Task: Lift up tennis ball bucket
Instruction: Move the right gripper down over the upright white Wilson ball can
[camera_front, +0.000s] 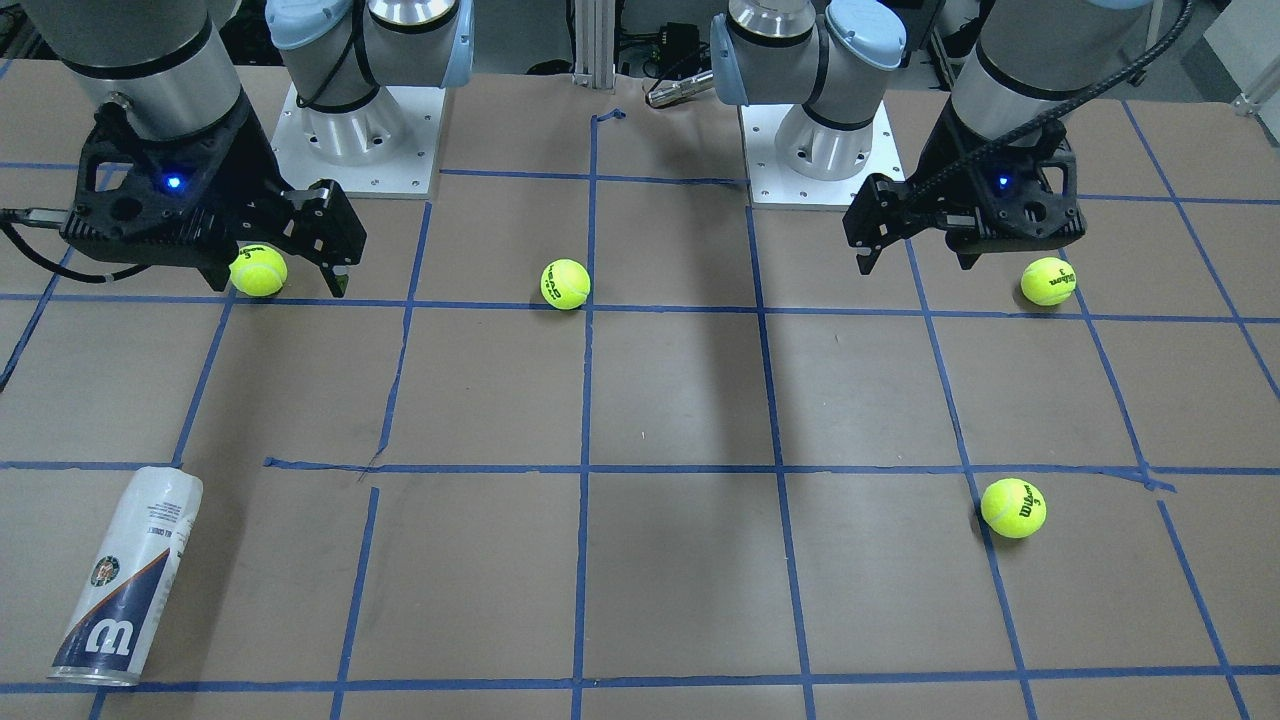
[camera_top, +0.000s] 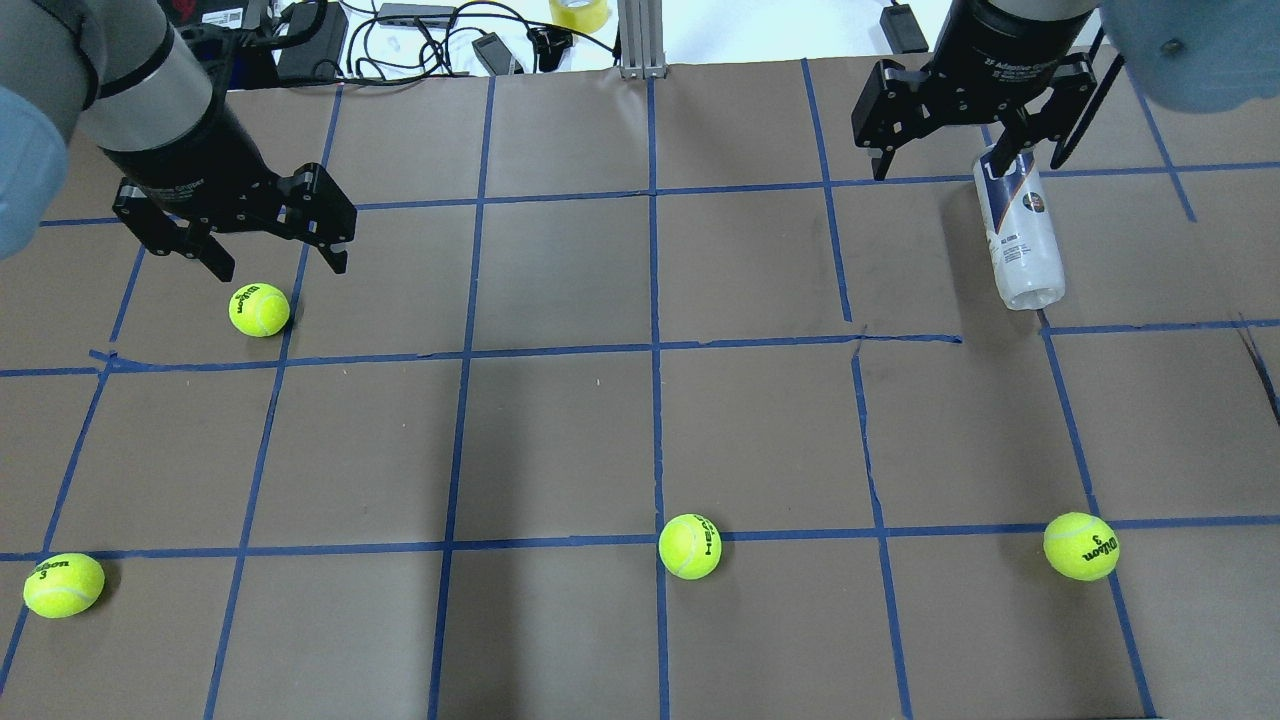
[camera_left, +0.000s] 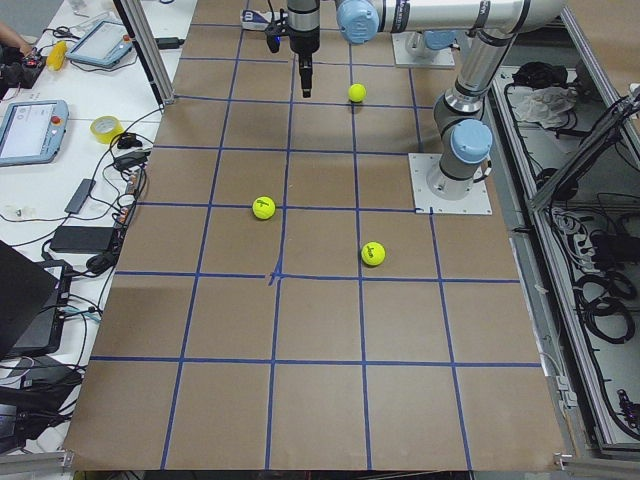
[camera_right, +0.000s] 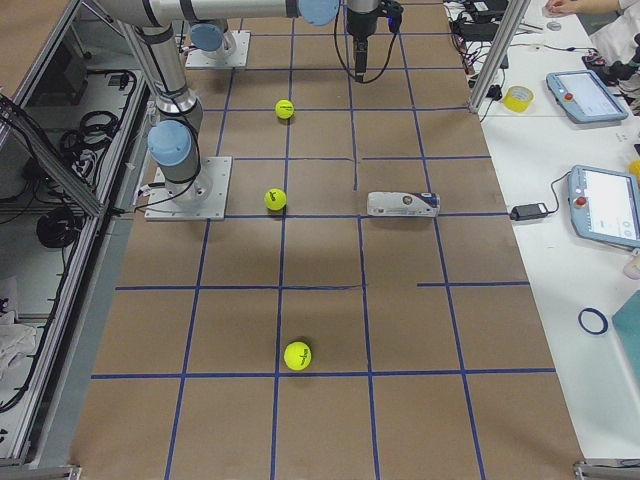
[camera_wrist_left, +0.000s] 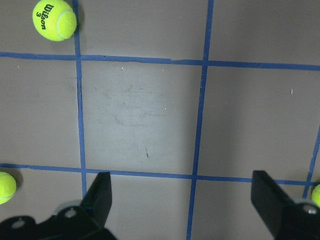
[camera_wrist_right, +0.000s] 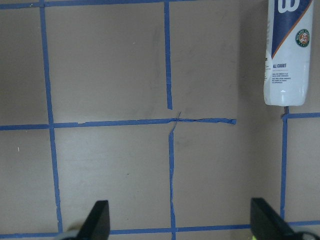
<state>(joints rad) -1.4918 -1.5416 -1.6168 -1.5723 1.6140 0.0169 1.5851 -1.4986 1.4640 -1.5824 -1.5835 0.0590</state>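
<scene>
Two sets of fingers spread wide, holding nothing: left gripper (camera_top: 282, 268) and right gripper (camera_front: 280, 278). Tennis ball can (camera_front: 125, 580) flat on its side, straight out across the table (camera_front: 680, 400) from the right arm's base plate (camera_front: 410, 170) and well apart from it. One tennis ball (camera_front: 258, 271) near that plate.

The tennis ball bucket (camera_front: 128, 575) looks glossy plastic.

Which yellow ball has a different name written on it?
None: the middle ball of the row nearest the robot reads Wilson, like the others.
</scene>
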